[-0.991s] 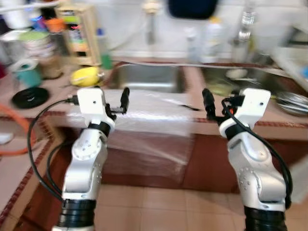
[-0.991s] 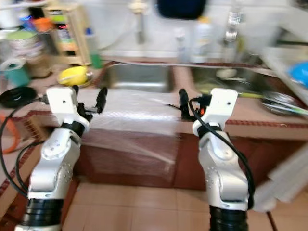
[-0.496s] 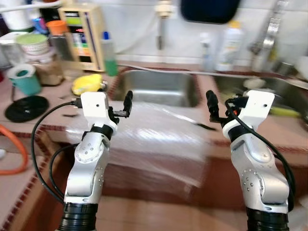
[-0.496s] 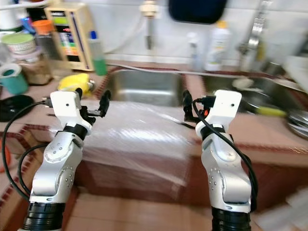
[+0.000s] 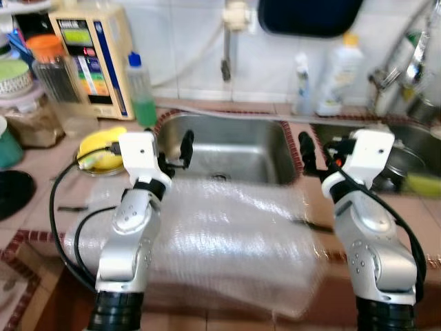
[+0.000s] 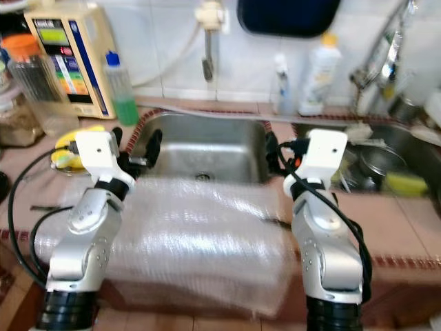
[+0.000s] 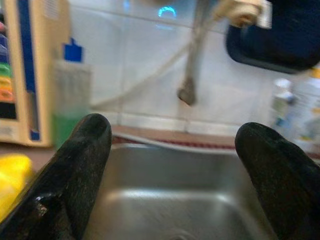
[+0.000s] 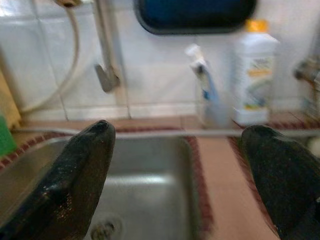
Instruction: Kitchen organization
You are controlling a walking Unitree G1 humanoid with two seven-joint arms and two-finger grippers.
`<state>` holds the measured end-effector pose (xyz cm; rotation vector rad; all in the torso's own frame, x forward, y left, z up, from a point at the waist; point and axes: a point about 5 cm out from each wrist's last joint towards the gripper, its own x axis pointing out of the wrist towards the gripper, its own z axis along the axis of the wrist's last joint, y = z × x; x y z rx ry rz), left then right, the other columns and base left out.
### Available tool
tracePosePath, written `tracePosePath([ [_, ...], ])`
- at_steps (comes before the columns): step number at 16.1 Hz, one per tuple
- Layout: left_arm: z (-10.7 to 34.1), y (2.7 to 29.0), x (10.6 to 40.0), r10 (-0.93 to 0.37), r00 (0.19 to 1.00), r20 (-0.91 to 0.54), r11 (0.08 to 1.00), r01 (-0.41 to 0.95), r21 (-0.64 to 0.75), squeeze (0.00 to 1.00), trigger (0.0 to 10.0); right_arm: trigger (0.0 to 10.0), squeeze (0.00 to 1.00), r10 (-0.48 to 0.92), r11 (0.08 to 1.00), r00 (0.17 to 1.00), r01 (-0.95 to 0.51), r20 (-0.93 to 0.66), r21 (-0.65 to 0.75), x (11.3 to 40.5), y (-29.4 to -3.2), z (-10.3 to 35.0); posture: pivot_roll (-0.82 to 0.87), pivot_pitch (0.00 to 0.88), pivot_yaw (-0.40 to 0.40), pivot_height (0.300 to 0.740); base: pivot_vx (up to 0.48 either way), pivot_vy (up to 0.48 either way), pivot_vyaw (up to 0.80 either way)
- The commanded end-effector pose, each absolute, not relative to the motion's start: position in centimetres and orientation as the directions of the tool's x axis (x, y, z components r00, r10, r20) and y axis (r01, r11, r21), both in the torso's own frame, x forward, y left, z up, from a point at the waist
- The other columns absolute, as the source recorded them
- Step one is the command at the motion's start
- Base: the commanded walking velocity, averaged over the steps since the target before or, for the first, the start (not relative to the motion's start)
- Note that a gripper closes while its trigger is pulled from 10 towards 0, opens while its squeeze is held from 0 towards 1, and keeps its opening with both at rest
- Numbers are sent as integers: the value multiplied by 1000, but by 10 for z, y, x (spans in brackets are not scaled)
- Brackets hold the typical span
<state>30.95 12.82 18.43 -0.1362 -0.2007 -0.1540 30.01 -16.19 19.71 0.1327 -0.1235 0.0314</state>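
Two grippers are raised before me over the counter's front edge: my left gripper (image 5: 175,152) and my right gripper (image 5: 309,153), each with fingers spread wide and holding nothing, as both wrist views confirm. Both point toward the steel sink (image 5: 227,148), which sits straight ahead, its basin bare down to the drain. A sheet of clear plastic wrap (image 5: 227,241) lies draped over the counter edge between my arms. Left of the sink rest a yellow object (image 5: 100,148) and a green-filled bottle (image 5: 141,93); behind it stand a spray bottle (image 5: 303,86) and a white bottle (image 5: 341,72).

The step in hand appears to be the approach. It would be done well by settling my stance before reaching, since the views are blurred. Which item is to be organised I cannot tell. The second basin (image 6: 386,165) to my right is cut off, its contents indistinct.
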Motion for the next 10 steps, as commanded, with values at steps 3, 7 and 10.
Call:
tracePosePath([
  [3, 189, 135, 308, -112, 966, 232, 985, 138, -100, 0, 10000, 10000, 0, 40, 997, 991, -49, 131, 65, 300, -152, 199, -5, 0, -21, 740, 0, 0, 0],
  [7, 204, 138, 308, -79, 953, 293, 992, 103, -68, 0, 10000, 10000, 0, 41, 996, 985, -53, 170, 66, 303, -149, 205, -3, 0, -23, 740, 0, 0, 0],
  [10, 202, 142, 309, -56, 958, 283, 996, 73, -49, 0, 10000, 10000, 0, 116, 983, 983, -134, 146, 123, 300, -145, 202, -2, 0, -22, 740, 0, 0, 0],
])
